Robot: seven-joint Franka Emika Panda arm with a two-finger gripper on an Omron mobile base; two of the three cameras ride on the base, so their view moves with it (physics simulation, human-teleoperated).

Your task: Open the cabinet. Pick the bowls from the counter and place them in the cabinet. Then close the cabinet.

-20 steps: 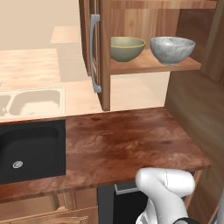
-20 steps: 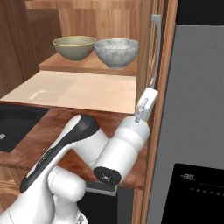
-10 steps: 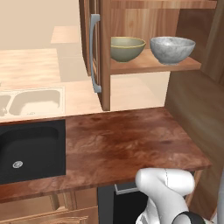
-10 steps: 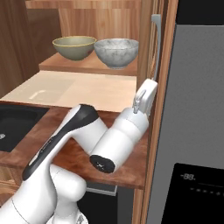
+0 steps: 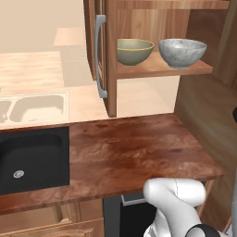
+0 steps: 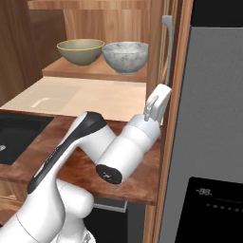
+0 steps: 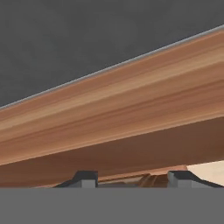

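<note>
both bowls already up on the cabinet (image 5: 111, 55) shelf, olive-yellow bowl (image 6: 80, 51) left of white-grey bowl (image 6: 125, 57), rims almost touching; worktop (image 5: 134, 150) below bare of them. only the closing seemingly left. fingers (image 7: 131, 178) raised at the open right-hand door (image 6: 163, 95), seen edge-on in the right base view, just below the lower end of its grey bar handle (image 6: 167, 45). handle's long axis vertical, lying above and slightly beyond the fingers. fingers partly parted, nothing visibly between them; contact with the door's edge impossible to tell. left door (image 5: 102, 55) also ajar. tight room to the right against the grey appliance (image 6: 213, 133); open swing space to the left, over the worktop.
</note>
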